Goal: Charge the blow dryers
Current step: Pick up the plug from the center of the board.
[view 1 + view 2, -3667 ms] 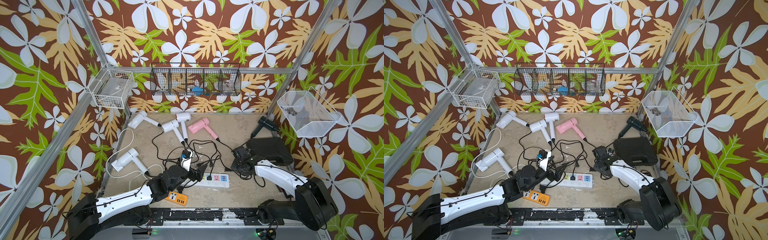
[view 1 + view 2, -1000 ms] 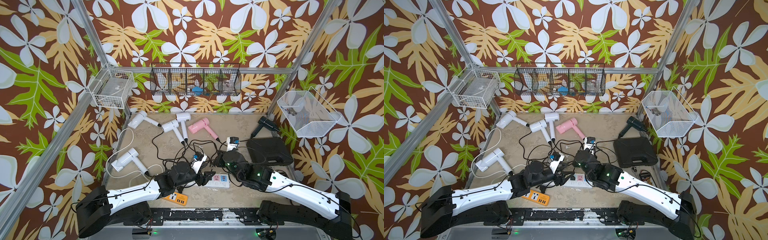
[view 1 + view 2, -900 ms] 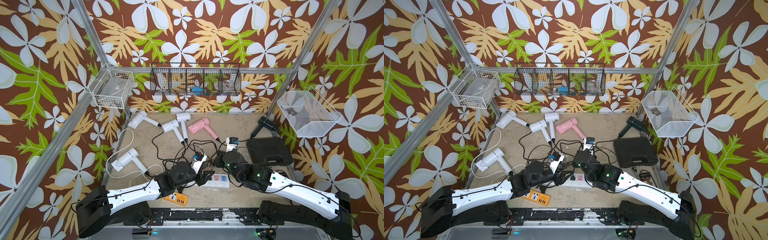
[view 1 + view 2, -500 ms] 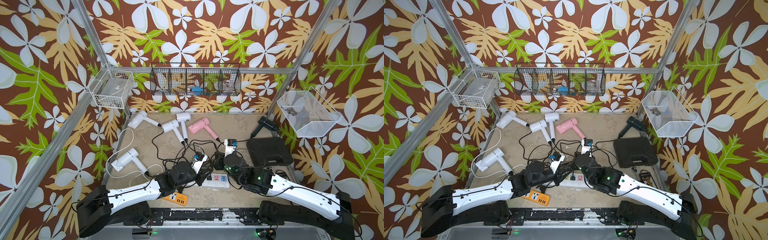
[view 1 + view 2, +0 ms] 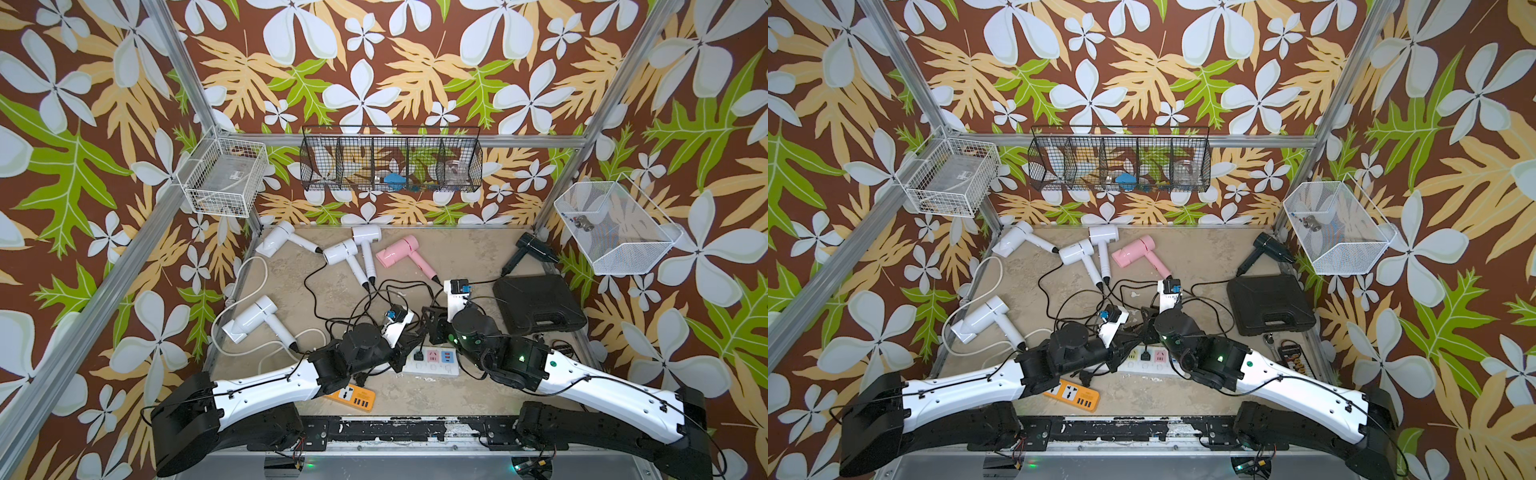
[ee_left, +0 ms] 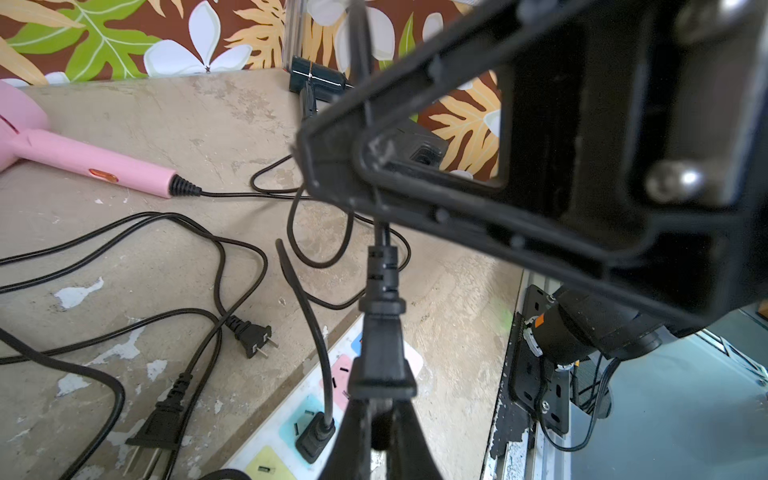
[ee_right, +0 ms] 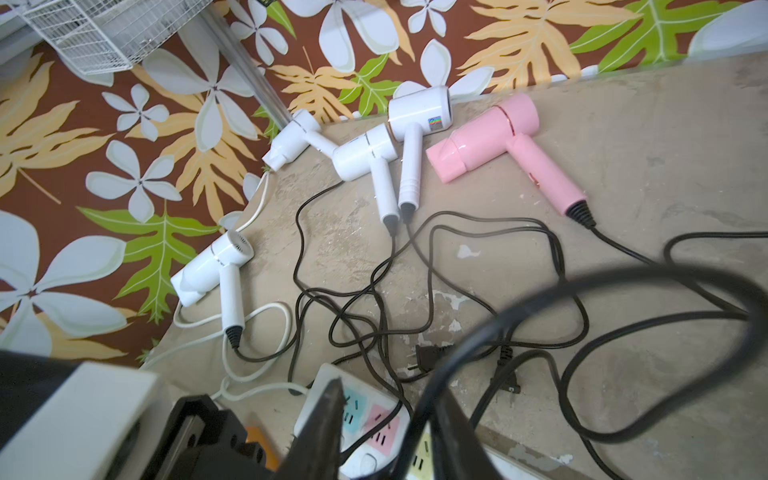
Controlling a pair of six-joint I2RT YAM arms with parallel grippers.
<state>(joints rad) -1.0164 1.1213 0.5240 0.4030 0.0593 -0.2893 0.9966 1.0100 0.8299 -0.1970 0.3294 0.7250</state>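
Plug (image 6: 382, 357), black, is pinched tight in the left gripper (image 6: 380, 411) above the white power strip (image 6: 291, 415); right gripper (image 7: 388, 395) stands parted around a black cord (image 7: 623, 276).

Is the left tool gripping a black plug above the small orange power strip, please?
No: the left wrist view shows the left tool gripping the black plug above the long white power strip with pastel sockets.

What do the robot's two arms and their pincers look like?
The left arm and right arm are long white shells with bulky black joints and bases; thin black cables are clipped along them. Small green lights glow on the right one. The left pincer and right pincer have slim black tapering fingers.
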